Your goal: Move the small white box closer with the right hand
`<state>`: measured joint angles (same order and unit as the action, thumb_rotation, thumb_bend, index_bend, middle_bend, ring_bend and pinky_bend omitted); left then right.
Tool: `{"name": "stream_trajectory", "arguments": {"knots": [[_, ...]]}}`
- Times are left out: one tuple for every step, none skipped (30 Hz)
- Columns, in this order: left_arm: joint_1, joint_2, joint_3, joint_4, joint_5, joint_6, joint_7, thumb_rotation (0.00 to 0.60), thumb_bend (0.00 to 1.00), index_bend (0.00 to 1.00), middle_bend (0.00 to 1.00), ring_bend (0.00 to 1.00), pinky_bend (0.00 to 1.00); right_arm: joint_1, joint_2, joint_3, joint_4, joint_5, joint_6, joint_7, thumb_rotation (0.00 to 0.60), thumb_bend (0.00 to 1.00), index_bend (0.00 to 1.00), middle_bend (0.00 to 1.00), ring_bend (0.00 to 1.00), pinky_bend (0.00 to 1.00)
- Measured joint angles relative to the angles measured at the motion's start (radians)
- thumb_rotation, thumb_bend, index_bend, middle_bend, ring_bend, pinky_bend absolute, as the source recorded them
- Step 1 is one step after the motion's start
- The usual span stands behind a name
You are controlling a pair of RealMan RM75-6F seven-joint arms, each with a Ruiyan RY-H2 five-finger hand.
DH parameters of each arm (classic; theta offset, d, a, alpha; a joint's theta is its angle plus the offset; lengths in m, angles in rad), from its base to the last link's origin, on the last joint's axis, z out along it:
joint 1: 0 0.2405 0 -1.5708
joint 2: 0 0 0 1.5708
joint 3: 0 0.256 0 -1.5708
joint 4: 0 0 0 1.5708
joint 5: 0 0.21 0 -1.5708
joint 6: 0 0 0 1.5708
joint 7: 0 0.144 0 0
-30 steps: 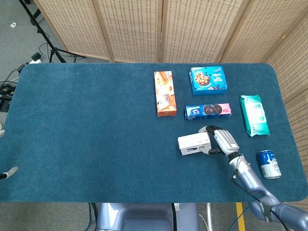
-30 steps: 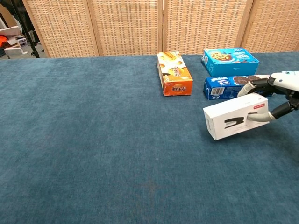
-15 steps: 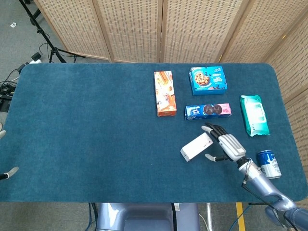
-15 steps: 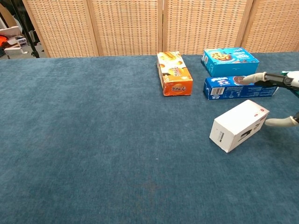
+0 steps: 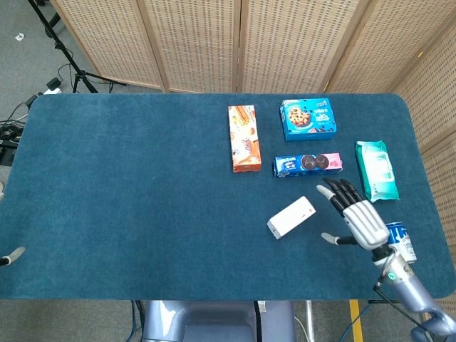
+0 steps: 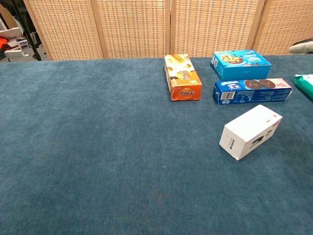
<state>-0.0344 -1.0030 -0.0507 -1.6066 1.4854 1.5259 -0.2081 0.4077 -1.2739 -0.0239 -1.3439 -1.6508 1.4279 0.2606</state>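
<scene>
Now the small white box (image 5: 291,217) lies angled on the cloth; right robot hand (image 5: 361,219) spread wide, empty.

The small white box (image 6: 251,131) lies angled on the blue table (image 6: 98,147), nothing touching it.

We find the right hand (image 5: 361,219) only in the head view, its arm cut off by the bottom edge; a pale sliver at the chest view's right edge may be a fingertip. The green packet (image 6: 305,83) is cropped there. The blue can (image 5: 403,244) sits partly behind the hand. Only the left hand's fingertips are visible, at the head view's left edge.
</scene>
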Motion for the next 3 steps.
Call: {"name": "stream_trajectory", "arguments": {"knots": [[0.002, -0.001, 0.0, 0.0, 0.002, 0.005, 0.0, 0.6, 0.0, 0.0, 0.0, 0.0, 0.0, -0.018, 0.007, 0.002, -0.029, 0.01, 0.016, -0.045, 0.6, 0.0, 0.0, 0.0, 0.0, 0.0], [0.003, -0.001, 0.0, 0.001, 0.004, 0.008, 0.0, 0.6, 0.0, 0.0, 0.0, 0.0, 0.0, -0.037, 0.013, 0.003, -0.06, 0.021, 0.032, -0.086, 0.6, 0.0, 0.0, 0.0, 0.0, 0.0], [0.005, -0.001, 0.0, 0.001, 0.006, 0.012, -0.001, 0.6, 0.0, 0.0, 0.0, 0.0, 0.0, -0.063, 0.021, 0.005, -0.101, 0.038, 0.052, -0.132, 0.6, 0.0, 0.0, 0.0, 0.0, 0.0]]}}
